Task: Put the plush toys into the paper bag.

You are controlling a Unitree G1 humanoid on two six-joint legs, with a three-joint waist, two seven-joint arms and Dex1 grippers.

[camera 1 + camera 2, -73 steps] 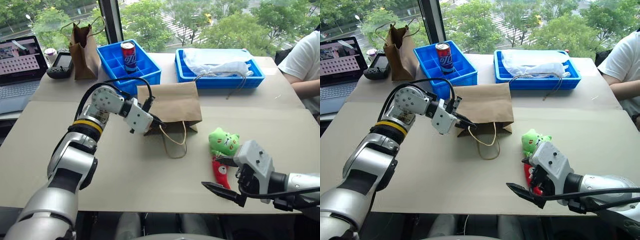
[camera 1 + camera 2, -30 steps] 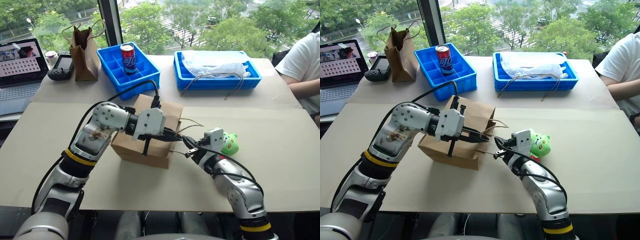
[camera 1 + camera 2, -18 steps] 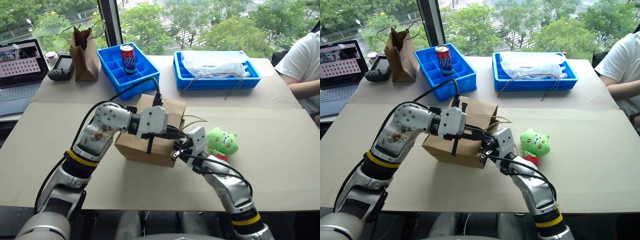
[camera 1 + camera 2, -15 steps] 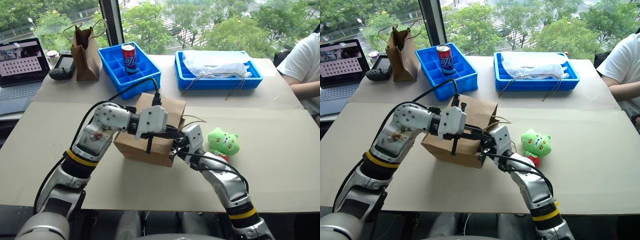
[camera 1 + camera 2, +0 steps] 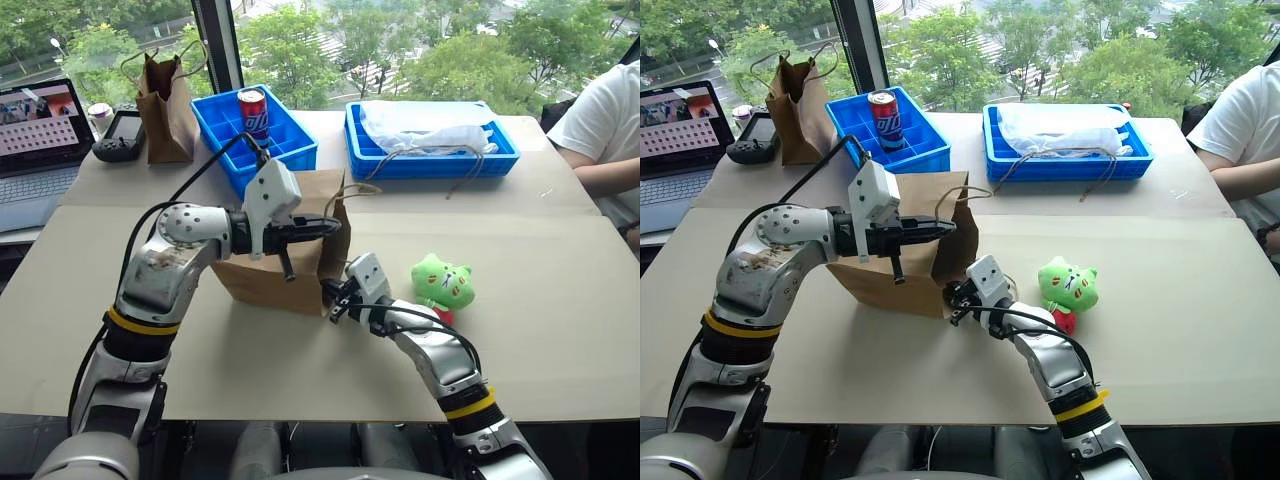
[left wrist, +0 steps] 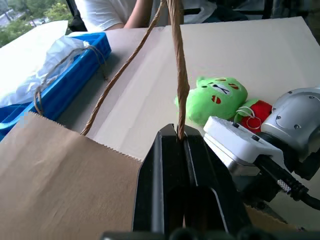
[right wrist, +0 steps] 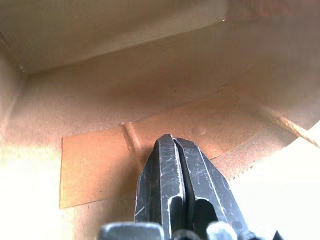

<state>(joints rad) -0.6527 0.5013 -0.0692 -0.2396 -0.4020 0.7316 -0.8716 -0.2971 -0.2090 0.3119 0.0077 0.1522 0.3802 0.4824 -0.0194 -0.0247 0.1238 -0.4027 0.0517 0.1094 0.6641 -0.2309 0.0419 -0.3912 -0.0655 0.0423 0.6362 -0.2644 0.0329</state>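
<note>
Daylight from the windows floods the table

Bright, even light comes through the window (image 5: 330,40) behind the table (image 5: 560,300), leaving only soft, short shadows under the paper bag (image 5: 290,270) and the green toy (image 5: 443,283). The head views are sharp. Inside the bag, the right wrist view glows warm orange, washed out and hazy toward one lower corner.

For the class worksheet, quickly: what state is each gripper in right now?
Left gripper: shut on the twine handle of the paper bag.
Right gripper: shut, holding nothing, inside the bag's mouth.
</note>
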